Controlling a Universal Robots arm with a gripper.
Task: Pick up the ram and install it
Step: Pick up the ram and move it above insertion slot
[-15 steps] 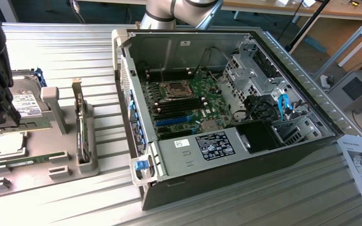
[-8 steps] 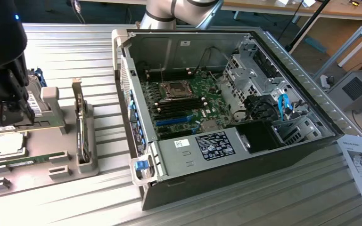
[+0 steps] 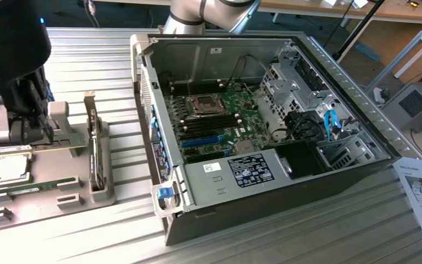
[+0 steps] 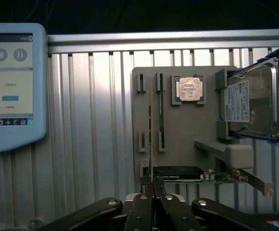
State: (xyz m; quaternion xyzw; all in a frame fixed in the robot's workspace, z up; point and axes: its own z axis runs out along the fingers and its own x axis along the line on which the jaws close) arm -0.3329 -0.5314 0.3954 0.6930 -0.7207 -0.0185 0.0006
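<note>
- The tool [image 4: 152, 180] has its fingers drawn together, clamped on the ram [image 4: 151, 125].
- The ram is seen edge-on in the wrist view, a thin green strip running straight out from the fingertips over the grey parts tray [image 4: 178, 139].
- The ram is clear of its tray slot.
- A second green stick [image 4: 161, 110] lies in the tray slot well below the held one.
- A square silver processor [image 4: 190, 89] sits in a tray pocket near the second stick.
- A card with a metal bracket [image 4: 211, 175] stands in the tray, and a hard drive [image 4: 252, 101] sits at the tray's far side.
- The tray rests on a ribbed metal desk [image 4: 96, 144], and a pale blue touchscreen unit [image 4: 9, 82] lies apart from it.
- An open computer case [image 3: 196, 60] lies on the desk toward the exterior view's right, well apart from the tool, with its motherboard [image 3: 229, 104] and black slots [image 3: 211, 124] exposed.
</note>
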